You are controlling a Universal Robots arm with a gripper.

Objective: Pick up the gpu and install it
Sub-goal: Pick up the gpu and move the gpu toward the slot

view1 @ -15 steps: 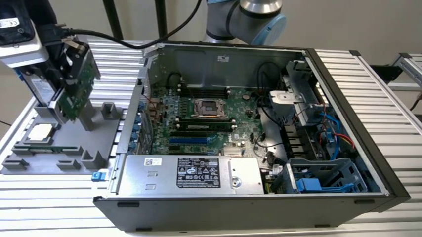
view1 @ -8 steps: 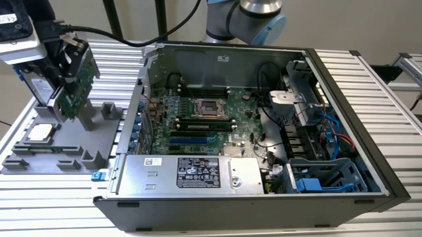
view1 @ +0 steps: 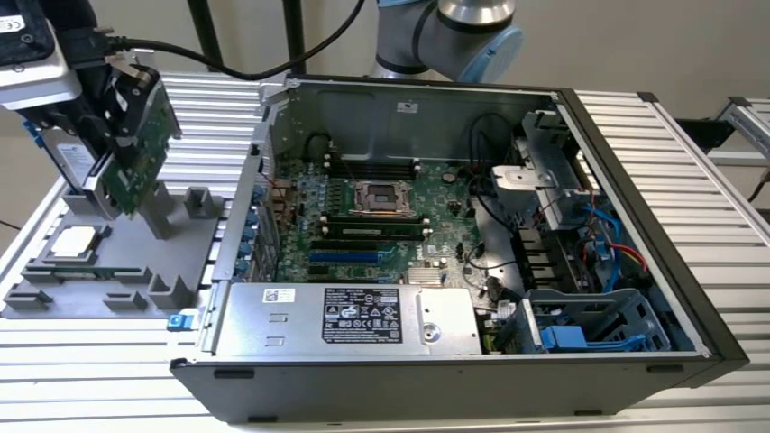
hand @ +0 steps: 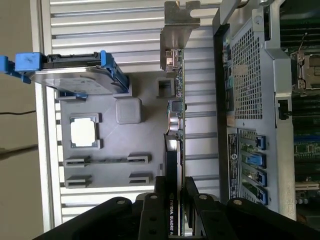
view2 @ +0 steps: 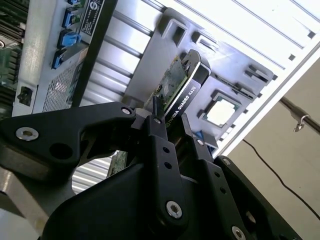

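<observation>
Gripper clamped narrow on gpu, top edge pinched. Card stands tilted over grey tray, exterior view's left of case. Can't tell if clear of tray. Grasp done; install not yet: card well apart from mobo.

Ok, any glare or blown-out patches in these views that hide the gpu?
Second wrist view: the ribbed table top is washed out white and the CPU chip glares, but the gpu reads clearly. First wrist view: the CPU chip is blown out too, the gpu unaffected. Exterior view: table slats washed out white in places, the gpu unaffected.
</observation>
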